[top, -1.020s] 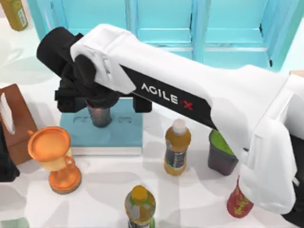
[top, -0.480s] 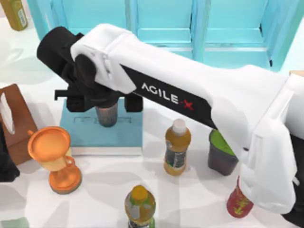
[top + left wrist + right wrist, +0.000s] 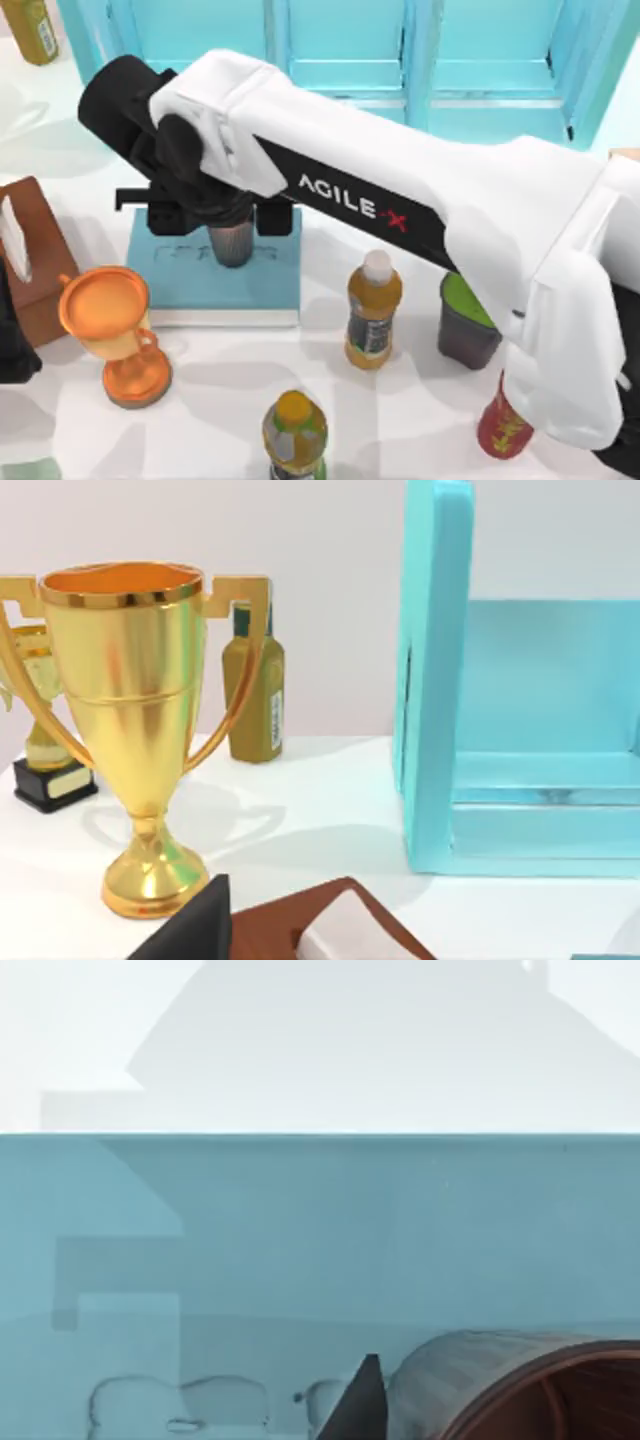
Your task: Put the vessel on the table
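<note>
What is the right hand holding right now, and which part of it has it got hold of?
The right hand grips the vessel at its upper part near the rim, over the light-blue book.

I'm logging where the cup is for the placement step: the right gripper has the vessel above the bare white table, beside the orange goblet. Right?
Not quite. In the top view the right gripper has the vessel over the light-blue book, not bare table. The orange goblet is beside it, as you said.

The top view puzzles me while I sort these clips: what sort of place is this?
Probably a rendered tabletop test scene, not a real room: a smooth white table cluttered with unrelated things, such as an orange goblet, a yellow juice bottle and a flat light-blue book, before a turquoise cabinet.
</note>
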`<state>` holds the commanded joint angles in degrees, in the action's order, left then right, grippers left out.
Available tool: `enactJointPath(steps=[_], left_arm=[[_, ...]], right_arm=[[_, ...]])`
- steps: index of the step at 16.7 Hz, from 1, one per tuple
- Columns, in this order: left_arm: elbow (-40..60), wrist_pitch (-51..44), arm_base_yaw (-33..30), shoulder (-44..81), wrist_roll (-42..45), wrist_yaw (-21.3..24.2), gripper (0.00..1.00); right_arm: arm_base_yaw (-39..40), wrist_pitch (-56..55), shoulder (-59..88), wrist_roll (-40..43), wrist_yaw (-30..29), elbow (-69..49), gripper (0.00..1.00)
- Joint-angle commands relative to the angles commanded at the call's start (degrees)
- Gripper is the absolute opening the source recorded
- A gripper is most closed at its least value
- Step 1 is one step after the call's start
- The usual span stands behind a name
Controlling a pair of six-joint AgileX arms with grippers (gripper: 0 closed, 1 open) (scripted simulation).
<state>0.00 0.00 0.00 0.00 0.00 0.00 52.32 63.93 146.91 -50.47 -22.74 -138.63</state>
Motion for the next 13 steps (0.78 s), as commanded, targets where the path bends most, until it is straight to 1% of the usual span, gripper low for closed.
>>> enactJointPath(steps=[9, 13], left_arm=[[0.00, 0.00, 0.00, 0.00, 0.00, 0.00, 1.00], [0.00, 0.00, 0.00, 0.00, 0.00, 0.00, 1.00]], right_arm=[[0.36, 0.63, 0.24, 0.05, -0.09, -0.92, 0.00], [0.63, 6.47, 2.84, 0.25, -0.57, -9.90, 0.00]])
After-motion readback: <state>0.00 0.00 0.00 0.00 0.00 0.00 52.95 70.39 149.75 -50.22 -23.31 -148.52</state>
